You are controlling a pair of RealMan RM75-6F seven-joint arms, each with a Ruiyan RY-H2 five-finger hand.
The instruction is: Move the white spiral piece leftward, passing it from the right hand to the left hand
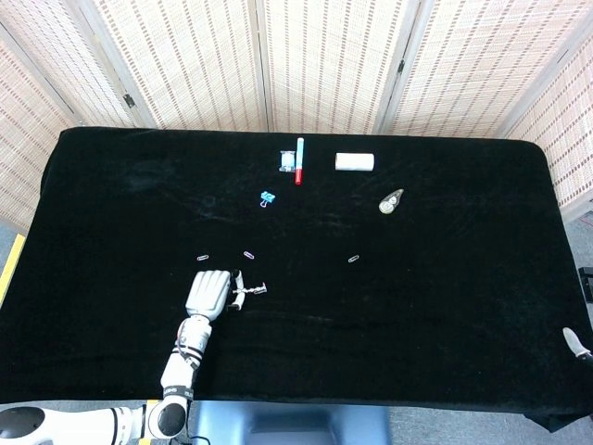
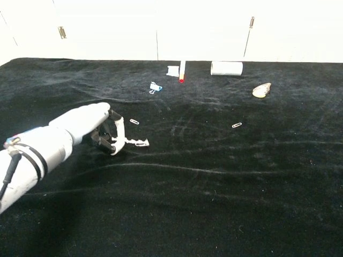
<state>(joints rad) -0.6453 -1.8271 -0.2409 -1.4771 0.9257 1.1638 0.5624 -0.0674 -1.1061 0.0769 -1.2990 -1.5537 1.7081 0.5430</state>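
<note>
Left hand (image 2: 88,128) pinching white spiral piece (image 2: 134,142) (seemingly by one end), long axis left-right, free end pointing right

We seem to be in a lab or test room: a table (image 1: 463,306) draped in black cloth, woven folding screens (image 1: 324,56) closing it off behind, and small office odds like paper clips (image 1: 353,259) and a marker (image 1: 299,160) scattered about.

A black-clothed table (image 1: 445,306) carries paper clips (image 1: 353,259), a binder clip (image 1: 268,197), a marker (image 1: 299,159) and a white roll (image 1: 354,162).
</note>
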